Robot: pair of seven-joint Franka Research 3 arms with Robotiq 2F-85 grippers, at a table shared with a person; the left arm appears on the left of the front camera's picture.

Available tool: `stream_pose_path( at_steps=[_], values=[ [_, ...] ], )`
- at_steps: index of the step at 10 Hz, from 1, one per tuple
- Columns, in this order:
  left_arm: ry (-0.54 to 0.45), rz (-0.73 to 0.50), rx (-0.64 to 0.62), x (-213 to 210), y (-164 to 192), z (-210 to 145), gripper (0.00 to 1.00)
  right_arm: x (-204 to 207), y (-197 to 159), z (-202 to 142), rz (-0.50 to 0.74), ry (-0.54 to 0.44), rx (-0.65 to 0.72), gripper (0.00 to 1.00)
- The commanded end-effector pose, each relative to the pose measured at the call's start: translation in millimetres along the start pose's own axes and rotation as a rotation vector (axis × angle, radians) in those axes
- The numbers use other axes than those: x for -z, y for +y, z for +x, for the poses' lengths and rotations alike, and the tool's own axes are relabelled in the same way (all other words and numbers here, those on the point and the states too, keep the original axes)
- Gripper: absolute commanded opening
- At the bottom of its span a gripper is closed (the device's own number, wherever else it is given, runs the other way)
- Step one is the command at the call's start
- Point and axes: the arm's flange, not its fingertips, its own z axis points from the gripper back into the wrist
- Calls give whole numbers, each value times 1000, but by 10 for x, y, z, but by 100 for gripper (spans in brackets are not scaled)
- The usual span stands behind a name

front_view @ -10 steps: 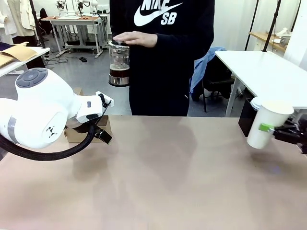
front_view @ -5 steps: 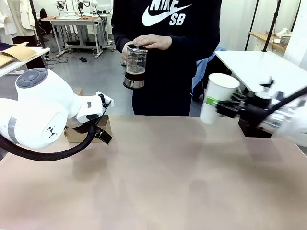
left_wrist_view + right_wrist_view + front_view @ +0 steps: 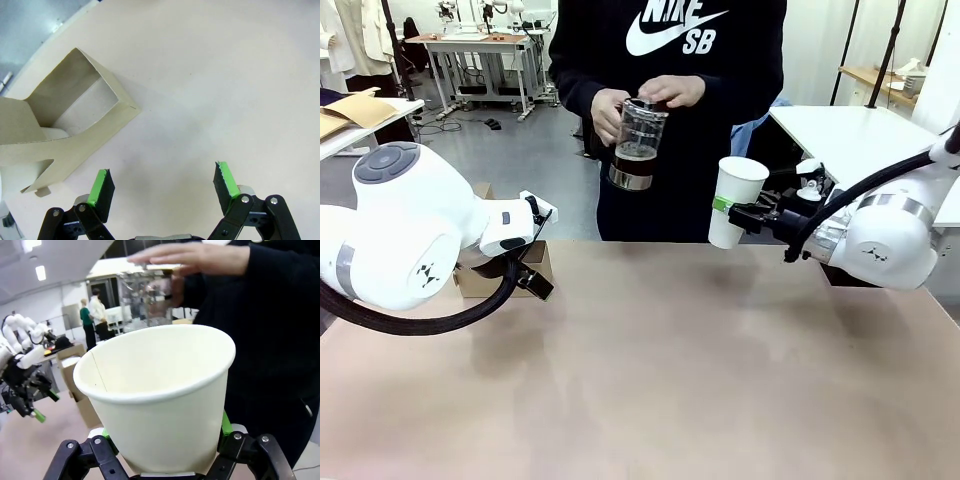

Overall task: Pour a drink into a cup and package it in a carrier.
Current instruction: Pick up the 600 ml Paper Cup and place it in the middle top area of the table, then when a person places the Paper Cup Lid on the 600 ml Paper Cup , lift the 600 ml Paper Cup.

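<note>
The white paper cup (image 3: 735,199) hangs upright and lidless above the table's far edge, my right gripper (image 3: 740,213) shut on its lower half. In the right wrist view the cup (image 3: 160,390) is empty inside, with green pads (image 3: 225,424) pressing its sides. The person holds the glass jug (image 3: 638,143) with both hands, tilted, just left of the cup; the dark drink (image 3: 632,165) lies at its bottom. My left gripper (image 3: 162,182) is open over bare table beside the brown cardboard carrier (image 3: 75,115), which stands at the table's left (image 3: 535,262).
A black box (image 3: 838,276) sits partly hidden behind my right arm at the table's far right. A white side table (image 3: 860,140) stands behind it. The person (image 3: 670,90) stands at the far edge, in the middle.
My right gripper has carried the cup from the far right up and leftward to the person. The person has brought the jug rightward and lower and tilted it. My left arm has stayed still.
</note>
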Motion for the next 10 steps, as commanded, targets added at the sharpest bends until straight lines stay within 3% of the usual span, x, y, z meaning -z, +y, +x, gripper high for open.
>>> stream_pose_path(
  at_steps=[1,4,5,10],
  values=[
    [-1,-2,-2,-4,7,-3,100,75,-85,1,-24,32,-8,84],
    [-1,-2,-2,-4,7,-3,100,25,-202,-90,28,92,16,84],
    [-1,-2,-2,-4,7,-3,100,-15,-151,-110,-11,35,6,84],
    [-1,-2,-2,-4,7,-3,100,-15,-151,-110,-11,35,6,84]
  ],
)
